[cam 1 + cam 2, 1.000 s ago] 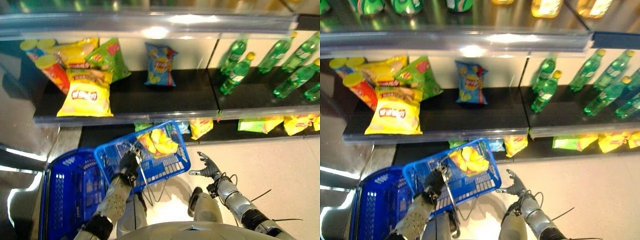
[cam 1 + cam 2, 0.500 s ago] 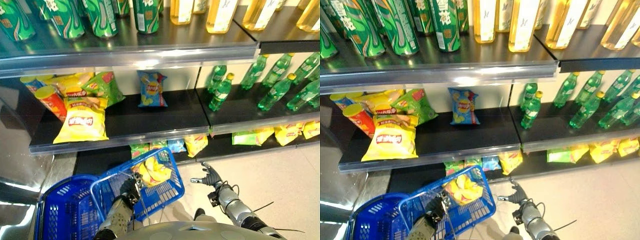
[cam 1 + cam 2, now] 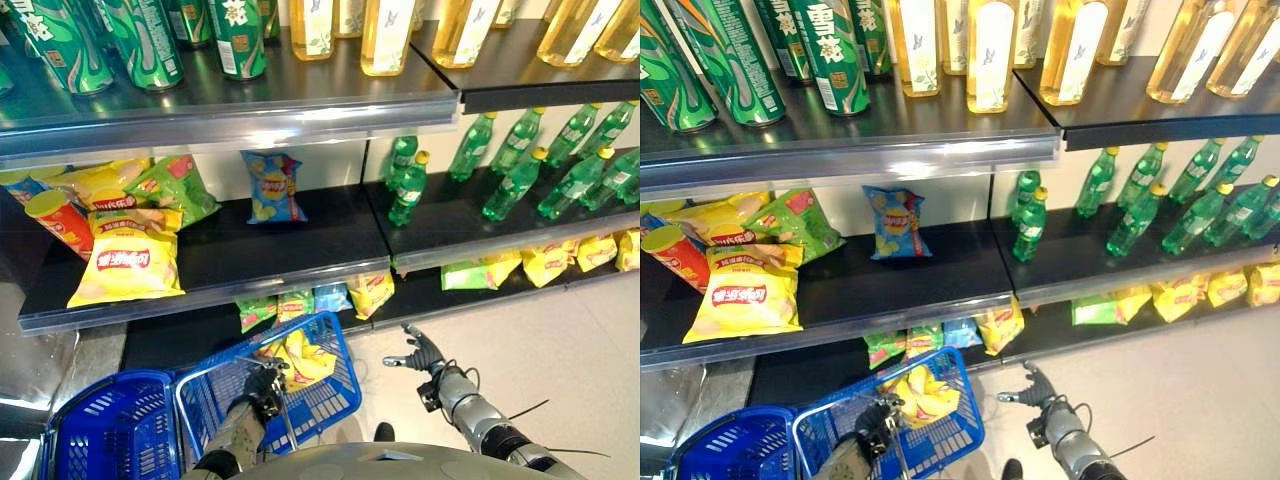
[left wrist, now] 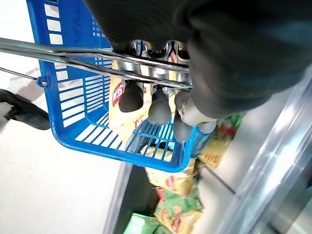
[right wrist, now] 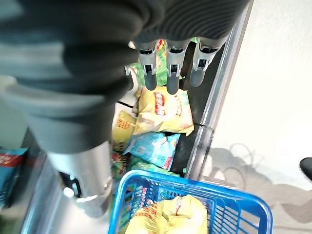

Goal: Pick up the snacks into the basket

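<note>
My left hand is shut on the metal handle of a blue basket, which hangs tilted in front of the shelves. A yellow snack bag lies inside it. My right hand hovers open to the right of the basket, fingers straight and holding nothing. Past them, on the bottom shelf, lie a yellow bag and a light blue bag. On the middle shelf sit a big yellow bag, a green bag and a blue bag.
A second blue basket stands on the floor at the lower left. Green bottles fill the right half of the middle shelf. Cans and yellow bottles line the top shelf. More snack bags lie along the bottom shelf to the right.
The camera has tilted up, so the top shelf with its cans and bottles has come into view. My left hand has lowered and turned with the basket, and my right hand has risen and turned.
</note>
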You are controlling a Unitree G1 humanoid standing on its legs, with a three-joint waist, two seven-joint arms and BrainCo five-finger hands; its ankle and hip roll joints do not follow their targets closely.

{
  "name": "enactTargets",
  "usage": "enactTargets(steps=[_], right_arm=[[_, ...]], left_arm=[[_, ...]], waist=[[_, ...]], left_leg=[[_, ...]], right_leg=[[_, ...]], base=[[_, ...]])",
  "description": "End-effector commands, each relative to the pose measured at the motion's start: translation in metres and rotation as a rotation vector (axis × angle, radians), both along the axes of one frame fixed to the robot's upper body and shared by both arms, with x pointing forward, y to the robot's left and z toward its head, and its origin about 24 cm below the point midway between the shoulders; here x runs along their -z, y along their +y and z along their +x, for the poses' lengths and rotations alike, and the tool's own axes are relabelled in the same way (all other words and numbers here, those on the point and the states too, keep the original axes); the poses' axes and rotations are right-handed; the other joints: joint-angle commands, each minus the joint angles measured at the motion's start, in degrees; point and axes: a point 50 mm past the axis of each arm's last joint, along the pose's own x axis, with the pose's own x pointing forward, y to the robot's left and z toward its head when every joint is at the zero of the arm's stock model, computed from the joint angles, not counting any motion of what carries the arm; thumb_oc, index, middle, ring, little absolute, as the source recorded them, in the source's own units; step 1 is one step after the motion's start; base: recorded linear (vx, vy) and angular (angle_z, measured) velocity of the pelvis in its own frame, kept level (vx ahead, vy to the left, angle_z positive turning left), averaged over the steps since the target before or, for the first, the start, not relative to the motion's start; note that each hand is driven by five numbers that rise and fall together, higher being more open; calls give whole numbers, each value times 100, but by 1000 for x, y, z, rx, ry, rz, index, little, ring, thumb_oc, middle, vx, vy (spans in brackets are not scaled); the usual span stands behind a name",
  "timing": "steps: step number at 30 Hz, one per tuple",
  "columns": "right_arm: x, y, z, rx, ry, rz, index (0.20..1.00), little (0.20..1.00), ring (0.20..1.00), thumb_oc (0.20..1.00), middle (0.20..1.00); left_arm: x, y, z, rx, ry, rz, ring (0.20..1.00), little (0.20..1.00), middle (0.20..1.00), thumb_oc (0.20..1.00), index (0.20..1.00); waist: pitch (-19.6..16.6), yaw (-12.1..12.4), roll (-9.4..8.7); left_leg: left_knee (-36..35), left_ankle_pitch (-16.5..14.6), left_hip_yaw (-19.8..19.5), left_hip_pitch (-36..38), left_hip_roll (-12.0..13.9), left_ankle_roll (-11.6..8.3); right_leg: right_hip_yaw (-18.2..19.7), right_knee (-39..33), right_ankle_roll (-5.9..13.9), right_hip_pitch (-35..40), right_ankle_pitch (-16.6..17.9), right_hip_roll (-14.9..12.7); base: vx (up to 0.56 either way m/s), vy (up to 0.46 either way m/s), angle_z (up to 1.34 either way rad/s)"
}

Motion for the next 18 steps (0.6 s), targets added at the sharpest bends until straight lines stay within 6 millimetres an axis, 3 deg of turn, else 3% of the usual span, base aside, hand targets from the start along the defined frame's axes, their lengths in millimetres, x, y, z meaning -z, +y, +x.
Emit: enactTargets(steps=[1, 2, 6, 8, 9, 10, 12, 13, 16, 18], right_arm=[[-23, 4, 36, 16, -131, 60, 1000, 1000, 1000, 1000, 1000], [-24, 4, 35, 8, -131, 66, 1000, 1000, 1000, 1000, 1000], [-16, 9, 26, 51, -95, 116, 1000, 1000, 1000, 1000, 1000], [-14, 12, 22, 45, -87, 124, 1000, 1000, 1000, 1000, 1000], [-14, 14, 21, 45, -85, 127, 1000, 1000, 1000, 1000, 1000], [-13, 12, 19, 66, -84, 133, 1000, 1000, 1000, 1000, 1000], [-13, 11, 19, 73, -84, 133, 1000, 1000, 1000, 1000, 1000], [-14, 9, 17, 94, -91, 142, 1000, 1000, 1000, 1000, 1000], [-14, 8, 19, 115, -94, 147, 1000, 1000, 1000, 1000, 1000], [-15, 8, 20, 112, -95, 147, 1000, 1000, 1000, 1000, 1000]], left_arm=[[-9, -20, 14, -8, -85, -62, 200, 200, 200, 200, 200], [-9, -20, 13, -22, -89, -68, 200, 200, 200, 200, 200], [-10, -15, 12, -64, -97, -92, 200, 200, 200, 200, 200], [-13, -13, 11, -81, -120, -114, 200, 200, 200, 200, 200], [-15, -14, 12, -81, -130, -121, 200, 200, 200, 200, 200], [-17, -13, 15, -74, -146, -123, 200, 200, 200, 200, 200], [-19, -14, 16, -72, -156, -131, 200, 200, 200, 200, 200], [-21, -16, 18, -54, -167, -139, 200, 200, 200, 200, 200], [-24, -17, 23, -42, -178, -128, 200, 200, 200, 200, 200], [-26, -14, 28, -52, -187, -120, 200, 200, 200, 200, 200]], waist=[[265, 201, -121], [245, 225, -83], [220, 180, -70], [277, 270, 5], [307, 265, 40], [332, 209, 96], [317, 221, 122], [283, 230, 190], [315, 207, 139], [345, 213, 70]], left_leg=[[-474, -112, -869, -298, -1333, 373], [-585, -224, -1130, -222, -1573, 544], [-932, -18, -1033, 16, -1527, 662], [-1080, 67, -932, 71, -1402, 676], [-1159, 114, -984, 98, -1365, 672], [-1213, 144, -1139, 115, -1358, 672], [-1216, 135, -1160, 111, -1313, 659], [-1216, 63, -1297, 138, -1218, 623], [-1141, -76, -1439, 187, -1076, 513], [-1080, -186, -1535, 256, -908, 387]], right_leg=[[226, 69, 426, 7, 3, 17], [340, 108, 422, -15, 28, 89], [392, 747, 440, -187, -128, 216], [123, 1147, 568, -364, -176, -94], [207, 1254, 558, -424, -173, -169], [553, 1299, 569, -501, -198, -232], [665, 1196, 584, -496, -149, -355], [944, 958, 705, -526, 202, -920], [1342, 551, 891, -576, 679, -1484], [1465, 347, 1008, -571, 853, -1716]], base=[[28, 0, -21], [16, 3, -35], [49, -5, -68], [-8, -83, -46], [8, -147, -59], [27, -146, -36], [61, -161, 8], [115, -262, 19], [158, -370, 16], [156, -412, 12]])
